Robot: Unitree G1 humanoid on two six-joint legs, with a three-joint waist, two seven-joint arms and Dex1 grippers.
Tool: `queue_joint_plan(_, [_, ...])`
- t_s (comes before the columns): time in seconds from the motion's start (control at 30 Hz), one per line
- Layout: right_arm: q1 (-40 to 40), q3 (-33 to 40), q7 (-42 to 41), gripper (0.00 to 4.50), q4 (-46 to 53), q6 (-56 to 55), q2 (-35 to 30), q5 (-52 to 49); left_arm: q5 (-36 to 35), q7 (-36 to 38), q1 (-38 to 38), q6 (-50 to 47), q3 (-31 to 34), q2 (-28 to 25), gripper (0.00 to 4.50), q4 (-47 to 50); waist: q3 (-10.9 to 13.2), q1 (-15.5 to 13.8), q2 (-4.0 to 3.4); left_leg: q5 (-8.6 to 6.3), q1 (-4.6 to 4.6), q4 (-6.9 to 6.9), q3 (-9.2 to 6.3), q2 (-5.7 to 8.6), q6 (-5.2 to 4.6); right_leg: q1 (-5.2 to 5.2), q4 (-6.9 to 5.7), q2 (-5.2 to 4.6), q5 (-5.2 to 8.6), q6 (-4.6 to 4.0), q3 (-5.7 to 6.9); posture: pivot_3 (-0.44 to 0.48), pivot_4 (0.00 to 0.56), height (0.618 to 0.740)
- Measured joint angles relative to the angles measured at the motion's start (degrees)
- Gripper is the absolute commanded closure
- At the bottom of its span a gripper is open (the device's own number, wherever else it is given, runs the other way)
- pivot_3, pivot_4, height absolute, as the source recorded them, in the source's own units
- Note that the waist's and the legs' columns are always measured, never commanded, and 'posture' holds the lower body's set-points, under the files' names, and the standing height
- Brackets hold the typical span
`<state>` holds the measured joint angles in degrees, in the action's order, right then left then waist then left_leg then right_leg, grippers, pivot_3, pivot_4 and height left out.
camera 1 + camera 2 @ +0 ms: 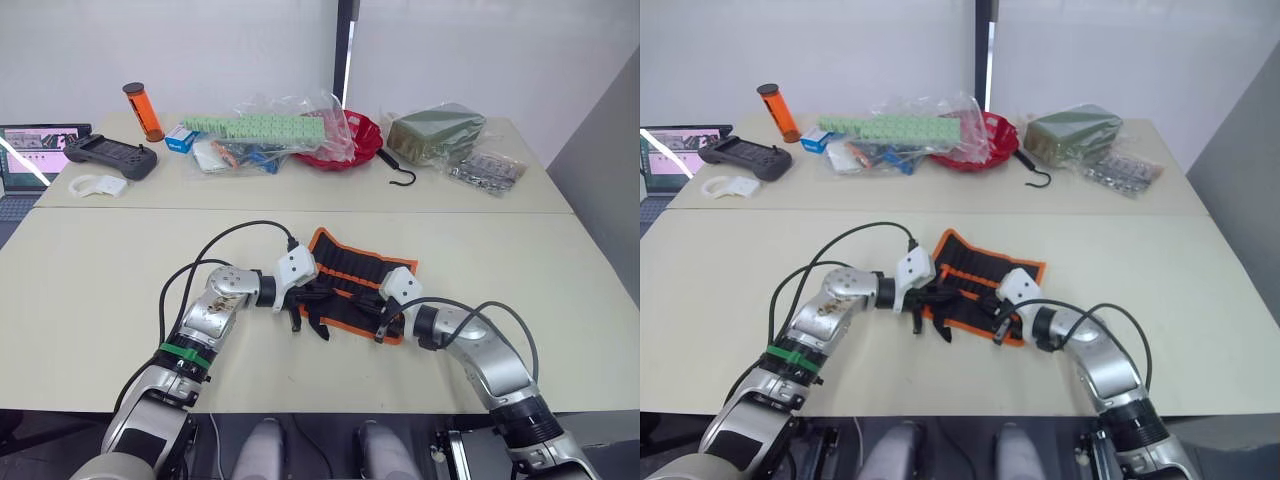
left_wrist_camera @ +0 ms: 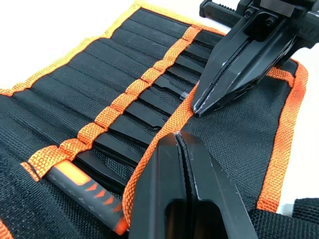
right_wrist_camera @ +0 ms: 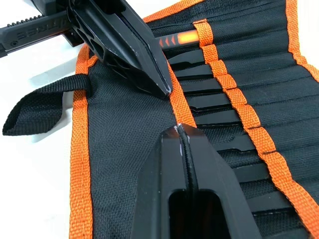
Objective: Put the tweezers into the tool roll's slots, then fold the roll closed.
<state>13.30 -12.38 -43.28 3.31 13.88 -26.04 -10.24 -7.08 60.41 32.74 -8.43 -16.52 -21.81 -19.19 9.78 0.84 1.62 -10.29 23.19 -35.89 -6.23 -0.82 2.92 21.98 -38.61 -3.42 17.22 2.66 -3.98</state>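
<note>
tool roll (image 1: pixel 352 281) open flat on near desk (image 1: pixel 120 270), tweezers (image 2: pixel 149 115) seated in slots (image 2: pixel 99 79) under orange strip. left tool (image 2: pixel 175 142) and right tool (image 3: pixel 180 130) both pinched onto inner orange hem, tips near together.

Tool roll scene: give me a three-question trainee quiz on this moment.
1. True or false: the tool roll lies unfolded on the table.
2. Which end effectors press on the roll's orange edge: A the left only, B the right only, C both?
3. What orange-and-black item sits in the slots beside the tweezers?

Key: 1 true. 2 C: the left end effector and the right end effector are both shut on the trim. 3 A pen-like tool.
</note>
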Motion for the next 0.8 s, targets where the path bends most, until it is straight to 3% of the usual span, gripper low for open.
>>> queue_joint_plan(0.23, [-5.2,3.2,-1.8,4.5,-0.5,-5.8,-2.2,-0.7,-0.3,-1.0,-2.3,4.0,1.9,0.1,4.44,-2.1,0.0,0.0,-0.01,-0.04,-0.81,0.12,0.0,-0.02,-0.03,-0.91,0.29,0.0,0.17,0.29,0.02,0.0,0.15,0.74])
queue_joint_plan(0.5, [-9.5,7.1,-5.2,4.5,-0.5,-8.6,-4.7,-3.8,-2.1,-1.3,-4.4,3.0,3.8,-0.3,4.44,-0.1,0.0,0.2,-0.03,-0.04,-0.83,0.15,0.0,-0.04,-0.05,-0.96,0.41,0.01,0.19,0.35,0.01,0.0,0.15,0.74])
queue_joint_plan(0.67, [-9.8,9.4,-7.0,4.5,2.4,-4.1,-6.1,-8.2,-4.8,-1.4,-5.9,-2.9,6.1,-1.5,4.44,6.2,0.0,0.2,-0.08,-0.04,-0.57,0.13,-0.01,-0.03,-0.05,-0.74,0.42,0.0,0.15,0.3,0.01,0.0,0.15,0.74])
queue_joint_plan(0.8, [-6.9,10.4,-7.4,4.5,9.9,2.6,-7.2,-12.6,-8.5,-2.6,-6.3,-11.0,7.8,-3.0,4.44,16.9,0.0,0.3,-0.11,-0.08,-0.37,0.13,-0.03,-0.03,-0.09,-0.62,0.53,-0.01,0.0,0.09,0.02,0.0,0.15,0.74])
